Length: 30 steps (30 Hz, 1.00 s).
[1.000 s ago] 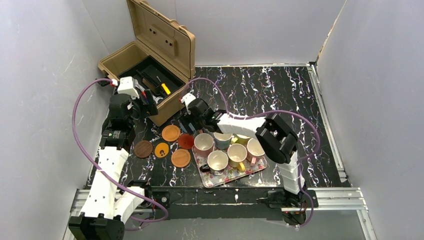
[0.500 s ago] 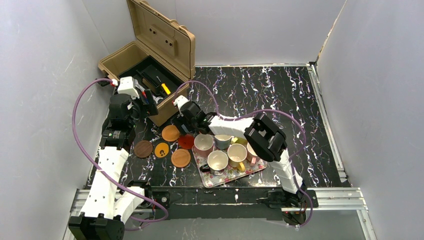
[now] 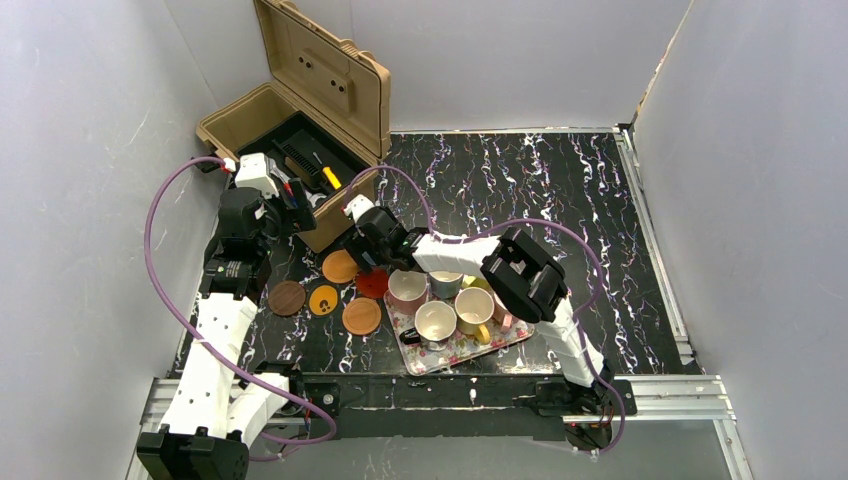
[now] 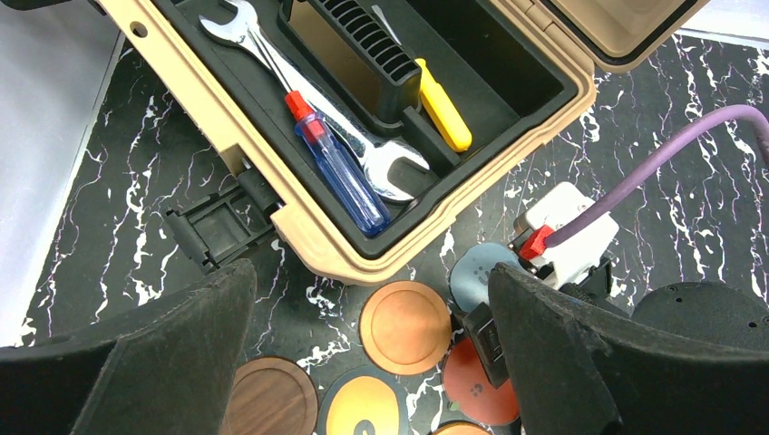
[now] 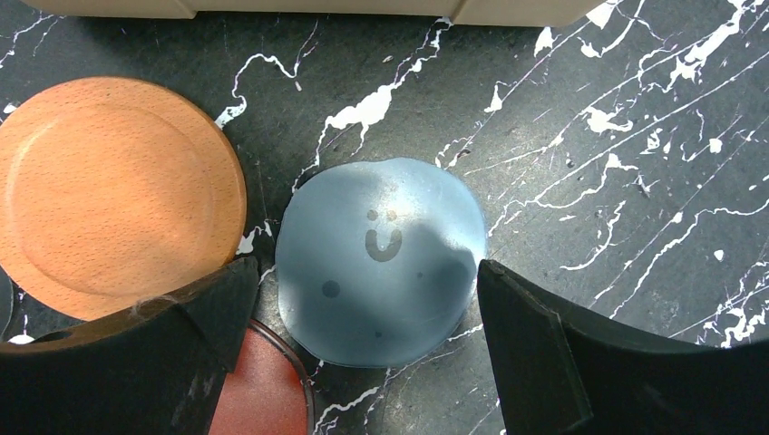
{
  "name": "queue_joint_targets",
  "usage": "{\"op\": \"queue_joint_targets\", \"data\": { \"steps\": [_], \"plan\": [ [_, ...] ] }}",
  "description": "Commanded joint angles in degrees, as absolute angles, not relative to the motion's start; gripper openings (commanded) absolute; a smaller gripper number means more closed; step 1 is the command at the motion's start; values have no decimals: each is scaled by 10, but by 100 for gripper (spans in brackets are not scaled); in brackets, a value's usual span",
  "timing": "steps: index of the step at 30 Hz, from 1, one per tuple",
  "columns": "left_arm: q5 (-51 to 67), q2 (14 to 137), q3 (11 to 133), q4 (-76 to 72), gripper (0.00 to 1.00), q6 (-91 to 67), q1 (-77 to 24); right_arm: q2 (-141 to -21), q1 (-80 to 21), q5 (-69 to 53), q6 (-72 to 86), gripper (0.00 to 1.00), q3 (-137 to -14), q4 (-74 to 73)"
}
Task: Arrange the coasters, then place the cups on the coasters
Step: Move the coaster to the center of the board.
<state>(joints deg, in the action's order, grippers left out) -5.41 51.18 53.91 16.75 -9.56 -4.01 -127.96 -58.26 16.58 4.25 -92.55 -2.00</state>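
- Right gripper (image 5: 365,272) hangs empty with its jaws spread wide, straddling the blue-grey coaster (image 5: 381,258). That coaster lies flat on the marble table (image 5: 589,181), just in front of the open toolbox (image 3: 300,130).
- Your left gripper (image 4: 367,281) is just as open and holds nothing. It hovers over the toolbox's front edge, apart from the work.
- You look to be in the arranging step. The blue-grey disc sits just beside the orange wooden coaster (image 5: 118,195), and its lower edge meets the red coaster (image 5: 263,390).
- Three more discs – dark brown (image 3: 286,297), yellow-orange (image 3: 323,299) and another orange (image 3: 361,316) – lie loosely clustered nearer you.
- The cups (image 3: 436,320) crowd the floral tray (image 3: 465,352), and none stands on a coaster yet.
- The next move likely calls for coming straight down until your fingertips flank the disc's rim, then closing gently.
- The disc is thin and flat, so the pinch may slip – take care not to drag the red one along with it.
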Motion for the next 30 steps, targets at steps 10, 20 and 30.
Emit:
{"op": "queue_joint_targets", "data": {
  "steps": [10, 20, 30],
  "plan": [
    [-70, 505, 535, 167, 98, -87, -44, -1300, -582, 163, 64, 98, -936, -30],
    [-75, 503, 534, 167, 98, -87, -45, -1288, -568, 160, 96, 98, -903, -26],
    [-78, 504, 534, 169, 98, -87, -46, -1278, -552, 178, 118, 98, -871, -22]
  ]
}}
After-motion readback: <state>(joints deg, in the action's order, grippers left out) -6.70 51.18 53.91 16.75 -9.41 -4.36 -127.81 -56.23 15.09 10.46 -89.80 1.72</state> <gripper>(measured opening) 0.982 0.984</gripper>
